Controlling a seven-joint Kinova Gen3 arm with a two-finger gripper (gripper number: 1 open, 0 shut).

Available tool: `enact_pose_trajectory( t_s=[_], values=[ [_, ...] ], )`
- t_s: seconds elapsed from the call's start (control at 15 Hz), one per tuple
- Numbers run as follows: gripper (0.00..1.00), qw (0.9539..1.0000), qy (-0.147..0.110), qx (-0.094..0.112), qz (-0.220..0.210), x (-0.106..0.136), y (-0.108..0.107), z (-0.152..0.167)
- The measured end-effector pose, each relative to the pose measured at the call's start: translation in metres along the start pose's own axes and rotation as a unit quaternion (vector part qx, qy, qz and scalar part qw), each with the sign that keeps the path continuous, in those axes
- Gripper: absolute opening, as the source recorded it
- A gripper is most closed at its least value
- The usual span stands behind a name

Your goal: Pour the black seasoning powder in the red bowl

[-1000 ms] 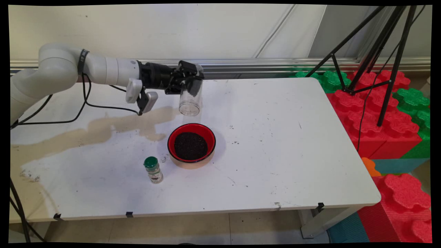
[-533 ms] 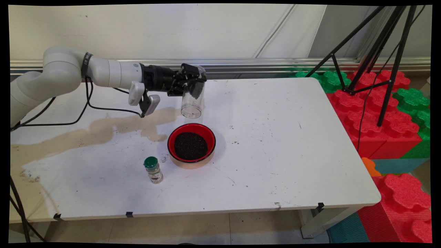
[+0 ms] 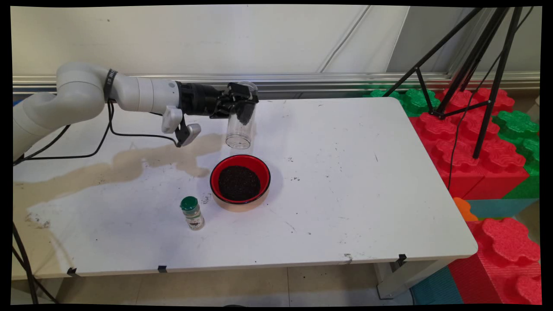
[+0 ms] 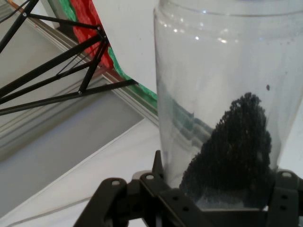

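One clear jar (image 3: 239, 125) (held), one red bowl (image 3: 240, 178), one spice bottle (image 3: 192, 213).

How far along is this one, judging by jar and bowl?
Done: the red bowl already holds dark grains. In hand: the gripper is shut on the clear jar, held off the table behind the bowl. Left: the jar is not set down; the green-capped shaker stands untouched.

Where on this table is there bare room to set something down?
The widest bare stretch is the table's right half, between the red bowl and the right edge. The front strip below the bowl and the spice jar is also free. It is crowded mid-left: gripper holding the clear jar just behind the bowl.
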Motion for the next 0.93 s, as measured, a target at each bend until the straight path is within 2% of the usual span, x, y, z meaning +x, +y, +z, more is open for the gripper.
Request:
enact_pose_trajectory(
  t_s=[0.53,0.93],
  values=[
    [0.0,0.9988,-0.017,0.006,0.045,0.002,-0.004,-0.003],
    [0.0,0.9977,-0.023,0.014,0.062,0.009,-0.011,-0.011]
  ],
)
